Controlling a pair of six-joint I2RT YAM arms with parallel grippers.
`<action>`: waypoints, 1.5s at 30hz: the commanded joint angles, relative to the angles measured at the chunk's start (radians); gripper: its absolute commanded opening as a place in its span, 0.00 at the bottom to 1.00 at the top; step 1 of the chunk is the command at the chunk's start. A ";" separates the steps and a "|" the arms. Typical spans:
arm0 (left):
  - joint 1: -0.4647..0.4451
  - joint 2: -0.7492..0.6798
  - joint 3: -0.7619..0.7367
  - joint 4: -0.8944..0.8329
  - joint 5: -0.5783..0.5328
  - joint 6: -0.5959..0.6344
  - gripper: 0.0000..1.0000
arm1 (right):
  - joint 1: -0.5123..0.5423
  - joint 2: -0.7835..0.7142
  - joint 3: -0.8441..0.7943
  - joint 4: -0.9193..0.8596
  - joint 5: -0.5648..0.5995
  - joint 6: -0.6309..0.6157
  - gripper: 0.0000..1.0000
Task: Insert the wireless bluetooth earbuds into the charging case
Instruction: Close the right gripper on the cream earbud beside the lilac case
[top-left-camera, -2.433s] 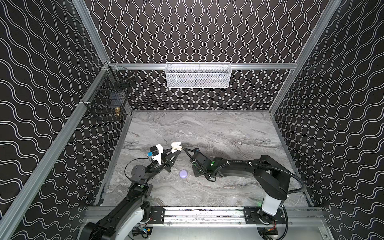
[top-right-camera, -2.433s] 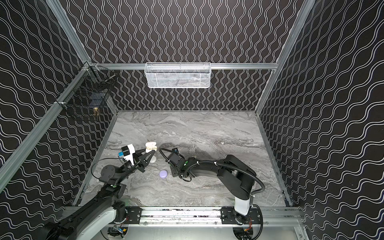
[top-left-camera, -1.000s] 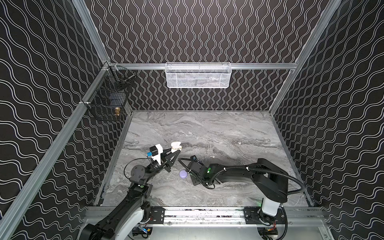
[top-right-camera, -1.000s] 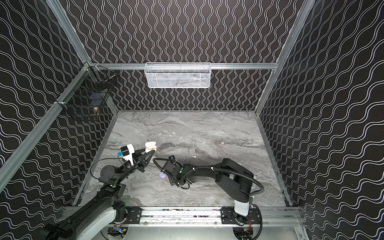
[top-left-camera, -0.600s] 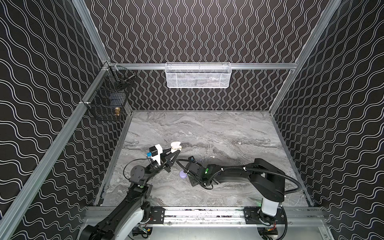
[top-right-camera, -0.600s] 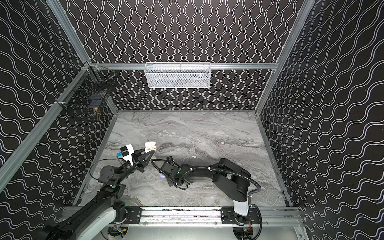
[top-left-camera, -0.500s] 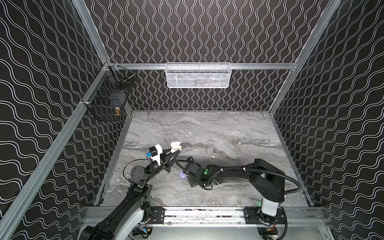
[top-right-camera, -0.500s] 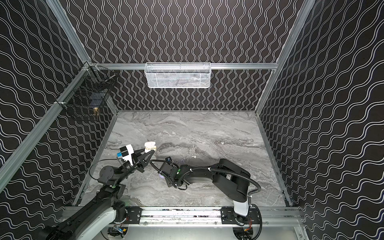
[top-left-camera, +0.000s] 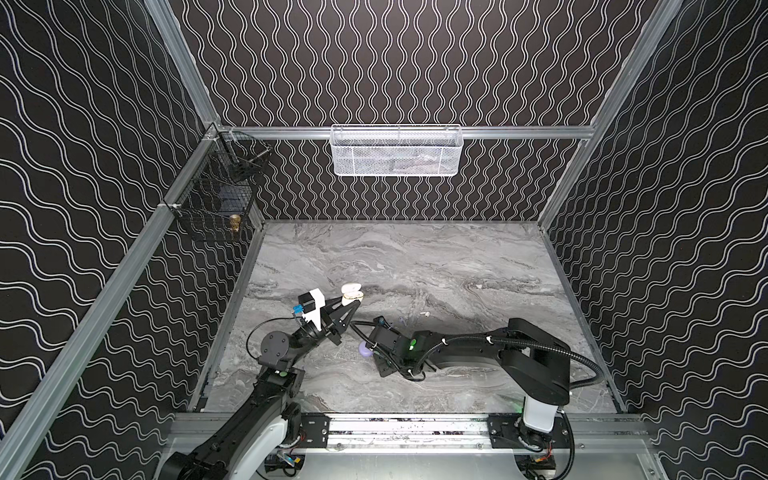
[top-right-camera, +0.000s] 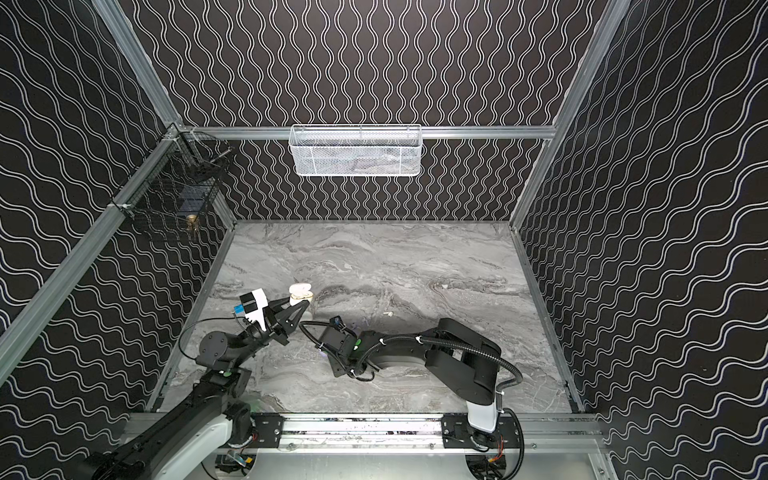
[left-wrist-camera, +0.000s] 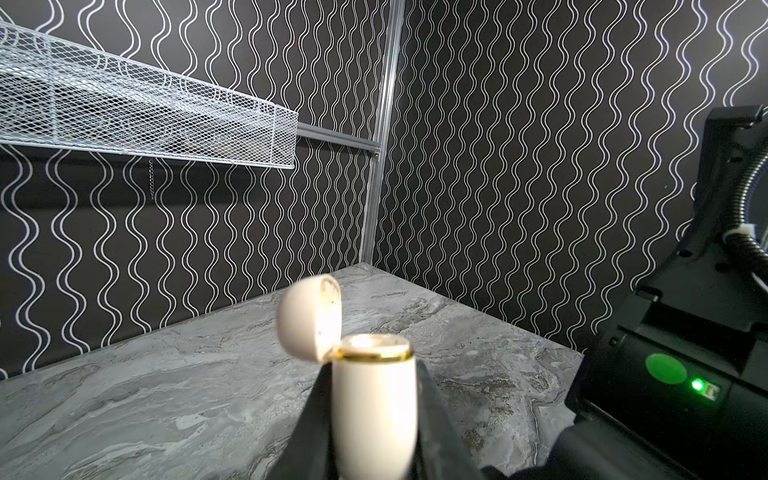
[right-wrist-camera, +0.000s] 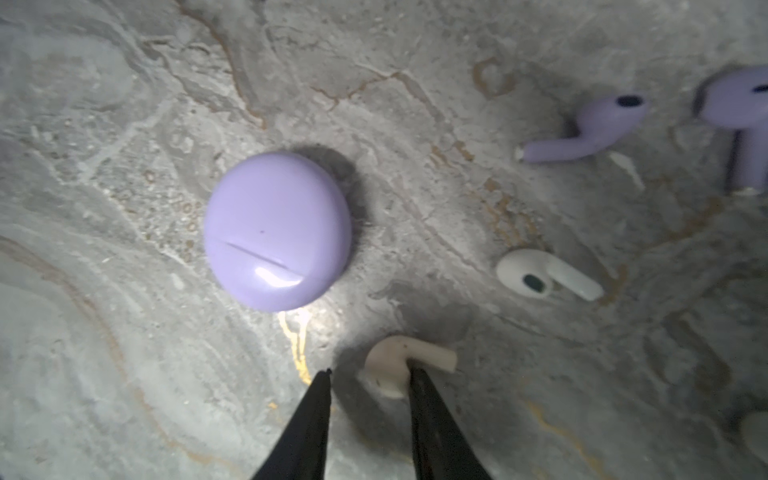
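Earbuds (top-left-camera: 424, 313) barely visible in a top view, loose on the marble table (top-left-camera: 457, 266) near its middle; left gripper (top-left-camera: 351, 300) raised, clamped on the cream charging case (top-left-camera: 352, 294), lid up. Left wrist: case pinched at its flanks, lid hinged open. Right wrist: right gripper (right-wrist-camera: 370, 374) part open, astride an off-white earbud (right-wrist-camera: 399, 361), touching one finger only, near the closed lavender case (right-wrist-camera: 277, 230). Judged light, rigid, slick, prone to skidding; best pinched across the bulb, not the stem.

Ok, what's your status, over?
Left fingers shut on cream case, lid open. Right fingers open around cream earbud, not gripped yet. Closed purple case nearby.
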 joint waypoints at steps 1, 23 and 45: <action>-0.001 -0.001 0.001 0.026 0.006 -0.005 0.00 | 0.014 0.006 0.018 0.016 -0.019 0.012 0.35; -0.001 -0.026 0.013 -0.008 0.003 0.004 0.00 | 0.008 -0.056 0.080 -0.054 0.095 -0.095 0.45; -0.001 -0.046 0.013 -0.030 -0.002 0.010 0.00 | -0.027 0.133 0.173 -0.130 0.021 -0.153 0.41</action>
